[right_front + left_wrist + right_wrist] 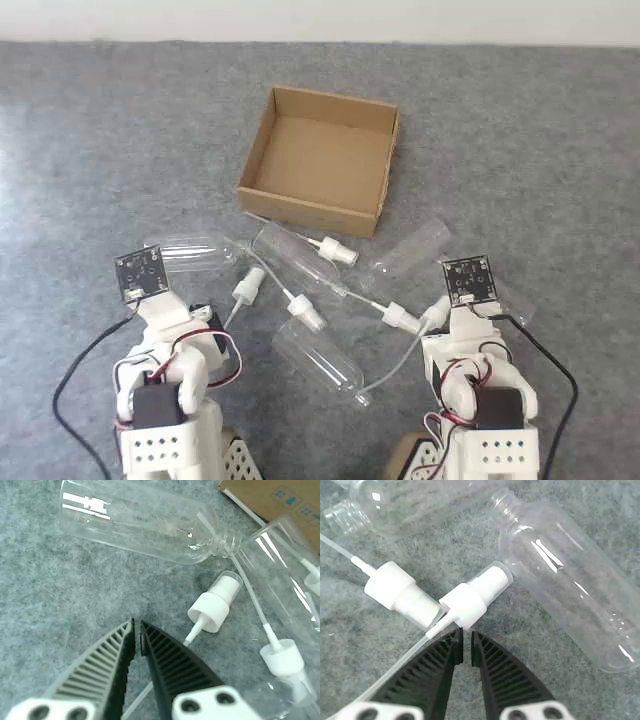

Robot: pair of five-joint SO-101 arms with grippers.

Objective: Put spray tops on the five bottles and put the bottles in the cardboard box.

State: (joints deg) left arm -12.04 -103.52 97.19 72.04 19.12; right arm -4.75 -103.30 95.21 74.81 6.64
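Left end effector point(137, 630) and right end effector point(466, 639): both tips together, nothing gripped
Each sits just beside a loose spray top point(212, 607) on the grey table point(90, 150); clear bottles point(318, 355) lie on their sides between the arms and the cardboard box point(318, 160)

Bright, even, diffuse light over the grey mat point(90, 150). Shadows are soft and faint, thin beneath the spray tops point(470, 602) and beside the box point(300, 150). White glare streaks mark the clear bottles point(140, 520) in both wrist views.
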